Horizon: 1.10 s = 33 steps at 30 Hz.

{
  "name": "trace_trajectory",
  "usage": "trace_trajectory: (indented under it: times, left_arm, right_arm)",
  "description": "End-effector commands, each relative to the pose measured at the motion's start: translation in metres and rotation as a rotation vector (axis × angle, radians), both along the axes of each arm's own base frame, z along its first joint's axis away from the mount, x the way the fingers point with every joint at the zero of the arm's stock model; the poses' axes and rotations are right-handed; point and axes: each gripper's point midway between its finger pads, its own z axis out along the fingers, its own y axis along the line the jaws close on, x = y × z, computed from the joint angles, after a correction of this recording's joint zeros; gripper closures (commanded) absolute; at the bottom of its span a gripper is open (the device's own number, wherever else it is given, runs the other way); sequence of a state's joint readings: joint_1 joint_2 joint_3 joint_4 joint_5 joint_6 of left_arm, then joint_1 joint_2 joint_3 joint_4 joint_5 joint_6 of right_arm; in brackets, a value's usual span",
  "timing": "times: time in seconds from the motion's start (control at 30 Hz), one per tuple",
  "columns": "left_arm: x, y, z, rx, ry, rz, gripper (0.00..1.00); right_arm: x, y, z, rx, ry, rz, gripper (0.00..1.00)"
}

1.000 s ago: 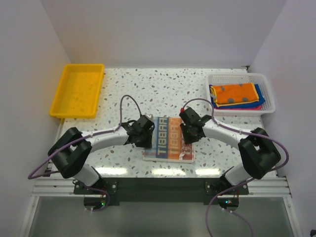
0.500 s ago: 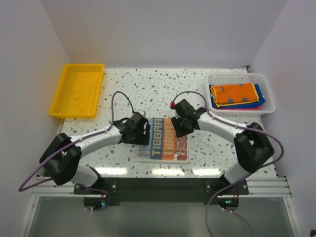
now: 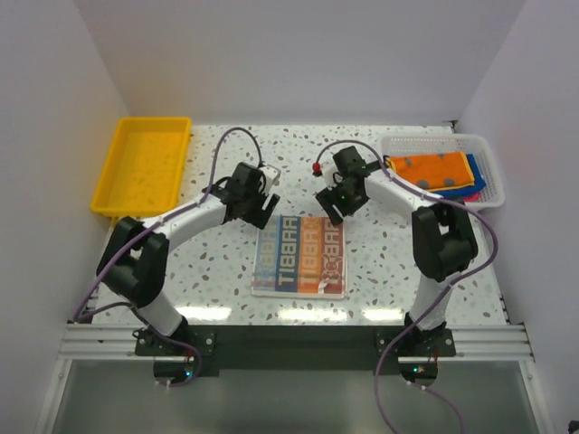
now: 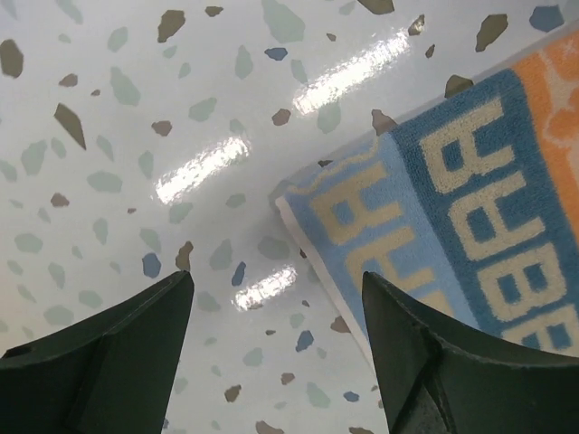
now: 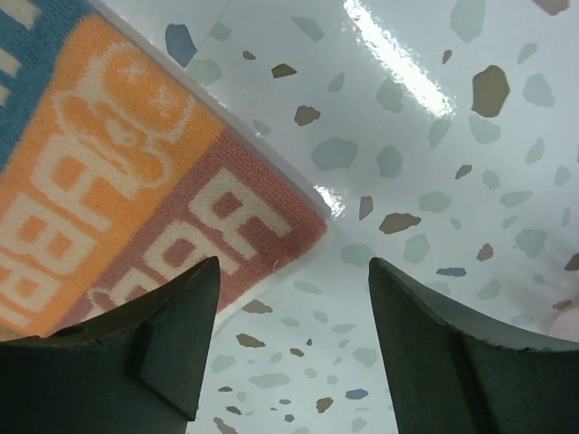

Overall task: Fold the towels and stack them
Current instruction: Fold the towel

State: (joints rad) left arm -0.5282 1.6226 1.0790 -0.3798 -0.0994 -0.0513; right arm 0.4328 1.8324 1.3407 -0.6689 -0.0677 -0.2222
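Ok: left end effector (image 3: pixel 263 210) and right end effector (image 3: pixel 332 208) spread, empty. Printed towel (image 3: pixel 301 258) looks soft, floppy; pinch its far corners.

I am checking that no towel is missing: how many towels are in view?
4. The printed towel lies flat on the table. Three are piled in the white basket: orange towel on top, blue towel and pink towel edges beneath. Others may be hidden there.

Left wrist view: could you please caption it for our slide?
Open left gripper hovering over a corner of the printed towel on the table.
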Motion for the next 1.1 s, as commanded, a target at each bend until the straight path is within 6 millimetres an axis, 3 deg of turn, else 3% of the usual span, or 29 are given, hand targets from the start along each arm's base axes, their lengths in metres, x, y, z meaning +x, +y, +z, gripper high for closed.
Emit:
trace_trajectory:
  times: [0.0, 0.23, 0.53, 0.7, 0.73, 0.77, 0.93, 1.07]
  left_arm:
    - [0.022, -0.014, 0.000, 0.047, -0.049, -0.221, 0.20]
    - [0.031, -0.027, -0.009, 0.035, -0.016, -0.379, 0.22]
    - [0.037, -0.021, -0.017, 0.031, 0.016, -0.403, 0.25]
    - [0.038, -0.020, -0.018, 0.040, 0.019, -0.414, 0.27]
    - [0.038, -0.019, -0.017, 0.042, 0.018, -0.418, 0.27]
    - [0.038, -0.020, -0.017, 0.040, 0.020, -0.425, 0.28]
    - [0.044, -0.029, -0.010, 0.018, 0.024, -0.470, 0.32]
    - [0.043, -0.031, -0.015, 0.012, 0.066, -0.498, 0.44]
  right_arm:
    - [0.001, -0.004, 0.006, 0.026, 0.053, 0.158, 0.31]
    - [0.004, 0.003, -0.006, 0.033, 0.119, 0.294, 0.36]
    - [0.008, -0.002, -0.035, -0.016, 0.188, 0.319, 0.45]
    - [0.014, -0.002, -0.039, -0.018, 0.178, 0.329, 0.77]
    - [0.014, -0.002, -0.039, -0.020, 0.180, 0.333, 0.91]
    - [0.014, -0.002, -0.040, -0.024, 0.184, 0.340, 0.98]
    - [0.014, -0.004, -0.044, -0.036, 0.206, 0.347, 1.00]
    - [0.016, -0.006, -0.044, -0.044, 0.199, 0.345, 1.00]
